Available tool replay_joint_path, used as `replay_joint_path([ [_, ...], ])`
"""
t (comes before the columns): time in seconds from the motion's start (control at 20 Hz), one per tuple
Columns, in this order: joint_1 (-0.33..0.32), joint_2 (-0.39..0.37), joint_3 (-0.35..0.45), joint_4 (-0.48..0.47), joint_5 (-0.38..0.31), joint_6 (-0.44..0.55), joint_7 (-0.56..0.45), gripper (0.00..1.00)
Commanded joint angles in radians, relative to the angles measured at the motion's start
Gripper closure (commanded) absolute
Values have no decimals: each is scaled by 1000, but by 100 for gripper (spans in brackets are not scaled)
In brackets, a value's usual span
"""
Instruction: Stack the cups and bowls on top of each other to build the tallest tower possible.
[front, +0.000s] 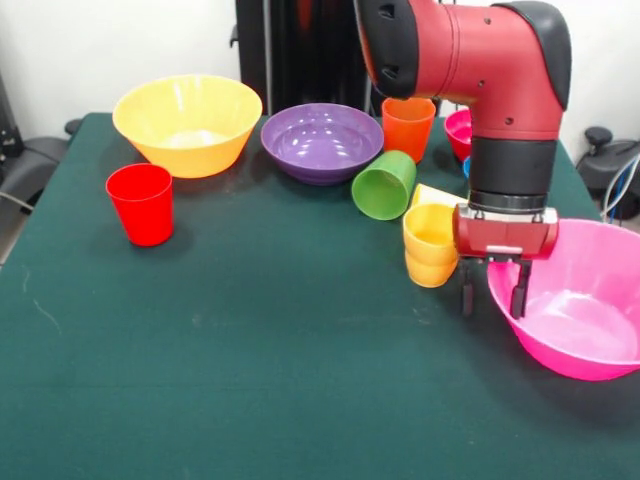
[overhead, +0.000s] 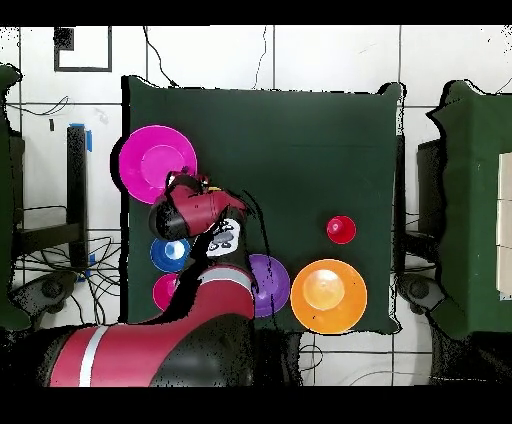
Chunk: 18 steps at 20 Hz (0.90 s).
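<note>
My gripper (front: 494, 288) hangs open at the left rim of the hot pink bowl (front: 585, 300), one finger (front: 467, 292) outside the rim and the other over the inside. Just left of it, two yellow cups (front: 431, 243) look nested, with a pale yellow piece behind them. A green cup (front: 384, 185) lies on its side. The orange cup (front: 408, 128) and red cup (front: 141, 204) stand upright. The orange bowl (front: 188, 125) and purple bowl (front: 322, 142) sit at the back. A crimson-pink bowl (front: 459, 132) is partly hidden by the arm.
In the overhead view the arm covers the cups beside the hot pink bowl (overhead: 157, 158). The blue bowl (overhead: 168, 253) and crimson-pink bowl (overhead: 165, 290) lie near the table edge, with the purple bowl (overhead: 272, 285), orange bowl (overhead: 328, 296) and red cup (overhead: 341, 229) further along.
</note>
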<state>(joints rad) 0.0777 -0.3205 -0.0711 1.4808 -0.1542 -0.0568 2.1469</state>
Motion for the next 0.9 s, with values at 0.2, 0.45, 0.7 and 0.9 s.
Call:
replay_joint_path([
  [0.2, 81, 101, -37, -76, 118, -86, 161, 100],
  [0.45, 90, 92, -51, -74, 134, -52, 150, 100],
  [0.7, 73, 57, -31, -52, 146, -20, 126, 100],
  [0.9, 64, -8, -25, -32, 143, 50, 100, 100],
])
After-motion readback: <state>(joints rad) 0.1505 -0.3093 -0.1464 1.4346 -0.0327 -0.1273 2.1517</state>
